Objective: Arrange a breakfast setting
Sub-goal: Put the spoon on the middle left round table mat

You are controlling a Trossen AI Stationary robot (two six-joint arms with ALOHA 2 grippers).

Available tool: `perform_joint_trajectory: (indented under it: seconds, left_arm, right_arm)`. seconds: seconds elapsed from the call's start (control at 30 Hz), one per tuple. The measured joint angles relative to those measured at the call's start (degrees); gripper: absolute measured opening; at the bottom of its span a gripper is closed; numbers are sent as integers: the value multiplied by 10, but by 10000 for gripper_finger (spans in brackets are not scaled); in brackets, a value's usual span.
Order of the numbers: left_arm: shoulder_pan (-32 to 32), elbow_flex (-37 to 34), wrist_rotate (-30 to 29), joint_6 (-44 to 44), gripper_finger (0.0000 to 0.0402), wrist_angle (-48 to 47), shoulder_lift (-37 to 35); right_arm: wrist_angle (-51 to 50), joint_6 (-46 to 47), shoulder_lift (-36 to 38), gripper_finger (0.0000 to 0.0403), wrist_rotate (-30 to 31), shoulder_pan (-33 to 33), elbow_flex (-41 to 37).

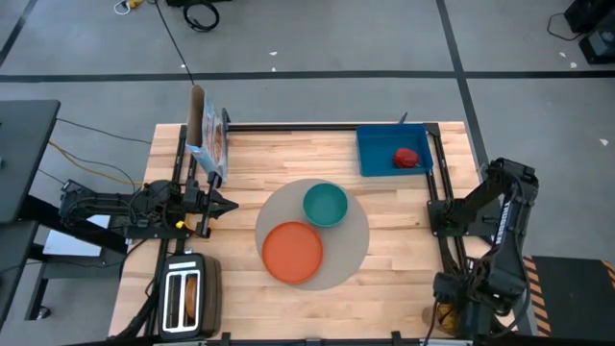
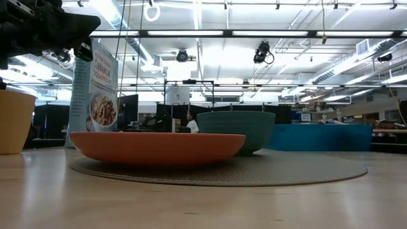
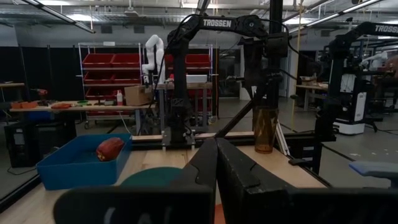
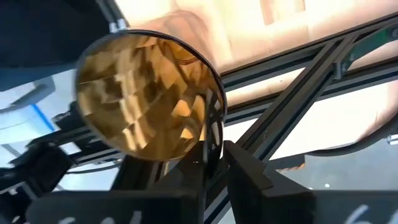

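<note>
The round grey-beige mat [image 1: 348,252] lies mid-table. On it rest the orange plate [image 1: 292,252] and, farther back, the teal bowl [image 1: 325,204]. The red apple [image 1: 408,157] lies in the blue tray. The toast slice [image 1: 190,291] stands in the toaster's slot. The empty amber cup [image 4: 146,99] is held above the table's right near corner, also visible in the left wrist view [image 3: 264,129]. My left gripper [image 1: 231,205] is shut and empty, above the table left of the mat. My right gripper [image 4: 216,152] is closed on the cup's rim, holding the cup. The spoon is out of view. My right gripper's fingertips [image 4: 205,155] grip the cup's rim [image 4: 214,118], coming from above.
The blue tray [image 1: 377,154] sits at the far right. A cereal box [image 1: 209,142] stands at the far left. The silver toaster [image 1: 170,298] is at the near left corner. A tan vessel [image 2: 14,121] shows at the low view's left edge. Black frame rails line the table's sides.
</note>
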State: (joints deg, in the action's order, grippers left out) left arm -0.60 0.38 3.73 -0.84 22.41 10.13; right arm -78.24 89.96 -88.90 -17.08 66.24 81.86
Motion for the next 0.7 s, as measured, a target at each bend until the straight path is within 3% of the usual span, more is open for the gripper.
perform_joint_trajectory:
  seconds: [0.23,0.53,0.7]
  left_arm:
    - [0,0,0,0,9,0,0]
    - [0,0,0,0,9,0,0]
    - [0,0,0,0,9,0,0]
  right_arm:
    - [-43,17,0,13,38,0,42]
    - [-58,19,0,26,39,0,49]
    - [-64,21,0,12,39,0,49]
